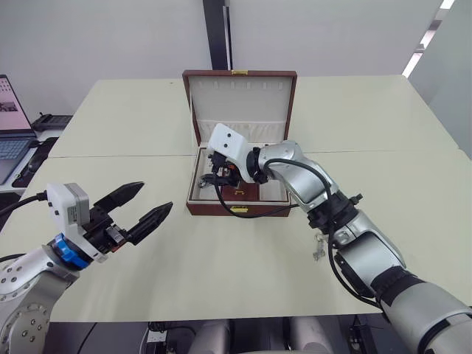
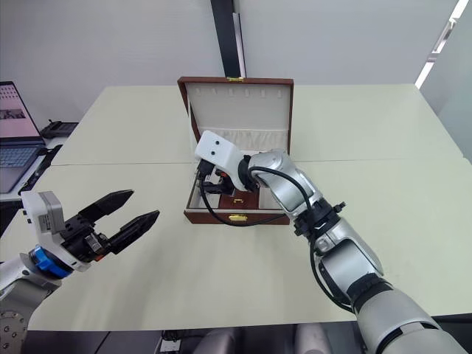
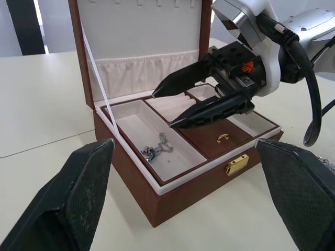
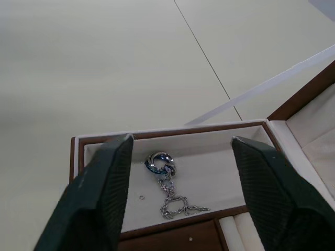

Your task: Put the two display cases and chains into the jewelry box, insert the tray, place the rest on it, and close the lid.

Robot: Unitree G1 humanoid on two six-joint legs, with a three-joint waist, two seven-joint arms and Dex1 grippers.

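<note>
Your right gripper [image 3: 175, 107] is hovering spread and empty over the tray [image 3: 209, 140], which is sitting inside the jewelry box [image 3: 172, 196] with one trinket [image 4: 165, 180] lying in its left compartment. Your left gripper [image 1: 141, 206] is waiting spread, near the box's front. The second trinket [image 1: 318, 247] is lying on the table [image 1: 221, 265] beside your right forearm, and the lid [image 1: 240, 99] is standing open, so both are left.

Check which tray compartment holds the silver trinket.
The long compartment at the robot's left end of the tray: silver trinket lies there; the ring rolls and other compartments look bare.

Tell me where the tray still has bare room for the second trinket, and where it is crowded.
The tray has bare lining in its left compartment, in front of the silver trinket, and its right compartment looks bare. The spot around that trinket is crowded: the open right gripper hangs over it. The left gripper is open over the table.
</note>
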